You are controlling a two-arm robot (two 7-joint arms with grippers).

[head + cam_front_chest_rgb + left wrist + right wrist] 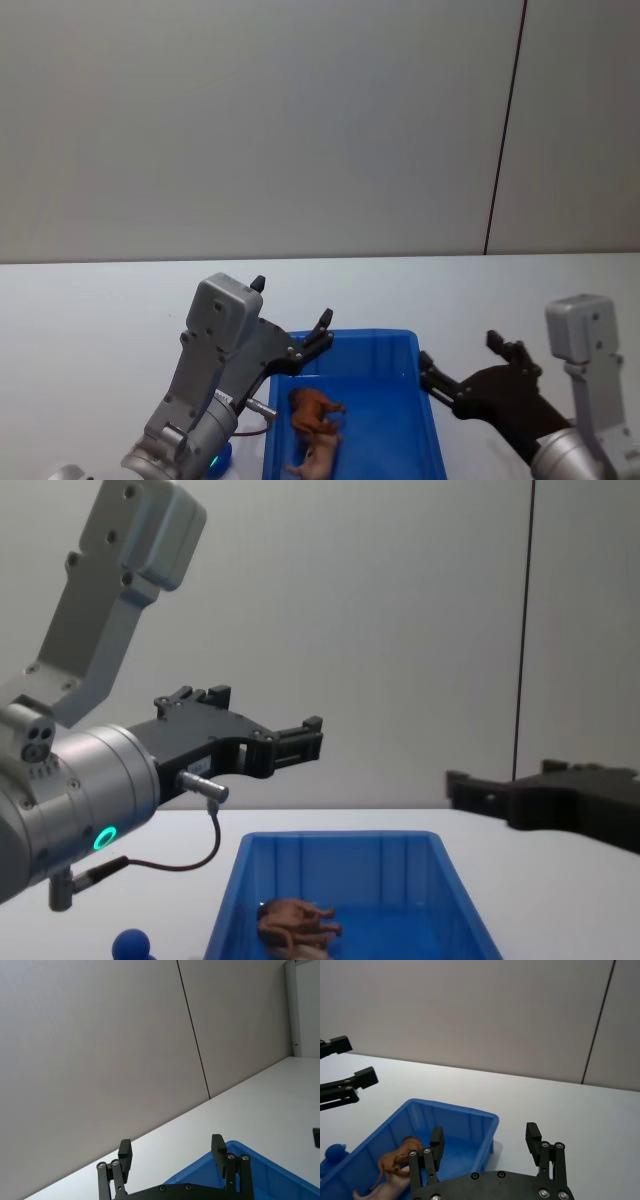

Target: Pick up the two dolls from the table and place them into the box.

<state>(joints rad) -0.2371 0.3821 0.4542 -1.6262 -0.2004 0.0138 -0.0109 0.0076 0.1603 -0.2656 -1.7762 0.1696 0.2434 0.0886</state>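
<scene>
**Asker:** Plain grey wall (300,120) across the top, white table (90,300) through the middle. What's the biggest thing on it?

**Me:** That's the box (385,338), bright blue, at the lower centre of the head view, between my two arms.

**Asker:** And your hands?

**Me:** My left gripper (292,302) hangs left of centre in the lower half, over the box's far left corner. Its fingers are spread wide with nothing between them. My right gripper (458,348) sits at the lower right, just outside the box's right rim, also spread and empty.

**Asker:** Where are the dolls?

**Me:** Two lie on the box floor. The reddish-brown doll (312,408) is near the left wall. The pale doll (318,458) is close against it, toward the bottom edge; I can't tell whether they touch. A blue doll (130,945) with a round head stands on the table just outside the box's left wall, at the bottom left of the chest view.

**Asker:** So how far along are you?

**Me:** With two dolls in the box and both hands free, I'd judge the job as worded finished. If the blue one counts too, one pick is left, and my left gripper is the nearer one.
</scene>
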